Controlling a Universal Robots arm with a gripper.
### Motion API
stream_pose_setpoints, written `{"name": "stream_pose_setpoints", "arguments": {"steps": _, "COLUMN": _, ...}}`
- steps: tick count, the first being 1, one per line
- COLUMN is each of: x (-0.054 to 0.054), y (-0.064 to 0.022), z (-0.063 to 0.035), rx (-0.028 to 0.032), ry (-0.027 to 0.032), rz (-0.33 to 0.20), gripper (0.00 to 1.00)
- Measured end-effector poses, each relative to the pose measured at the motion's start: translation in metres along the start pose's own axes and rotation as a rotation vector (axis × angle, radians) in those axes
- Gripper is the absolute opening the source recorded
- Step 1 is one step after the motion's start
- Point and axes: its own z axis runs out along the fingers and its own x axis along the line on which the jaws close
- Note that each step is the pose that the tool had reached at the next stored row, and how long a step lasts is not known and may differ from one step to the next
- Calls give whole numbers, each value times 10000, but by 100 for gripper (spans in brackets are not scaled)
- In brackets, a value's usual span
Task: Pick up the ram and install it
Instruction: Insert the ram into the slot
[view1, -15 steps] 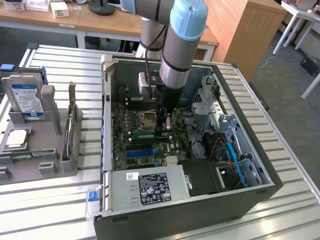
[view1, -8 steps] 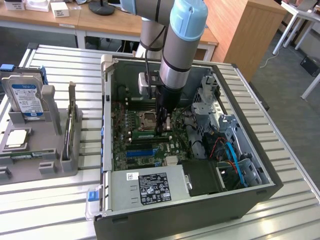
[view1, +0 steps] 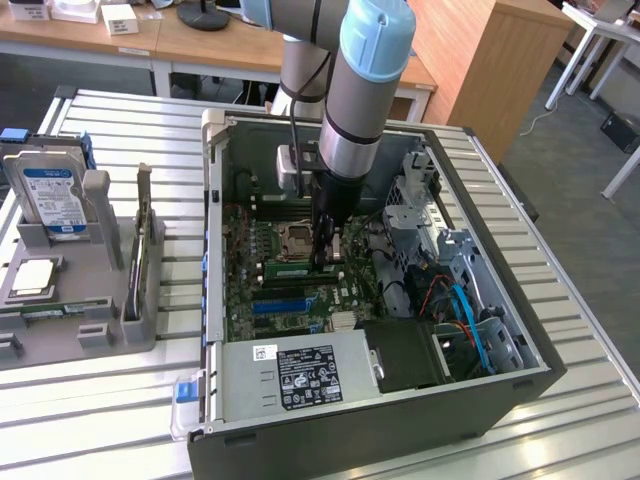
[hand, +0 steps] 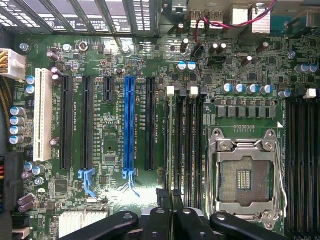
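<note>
My gripper reaches down into the open computer case, next to the empty processor socket. It is shut. In the wrist view its black fingertips sit close together over one end of the black memory slots, beside the socket. A long thin green stick, which looks like the ram, stands edge-up in those slots and ends at the gripper. I cannot tell whether the fingers pinch it or just rest on its end.
A grey parts holder sits to the exterior view's left of the case. It holds a hard drive and a square processor chip. Inside the case are the power supply, drive cages and cables, and expansion slots.
</note>
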Motion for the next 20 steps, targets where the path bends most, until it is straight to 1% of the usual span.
{"name": "stream_pose_setpoints", "arguments": {"steps": 20, "x": -11, "y": -1, "z": 16, "rx": 3, "ry": -3, "rz": 53, "gripper": 12}}
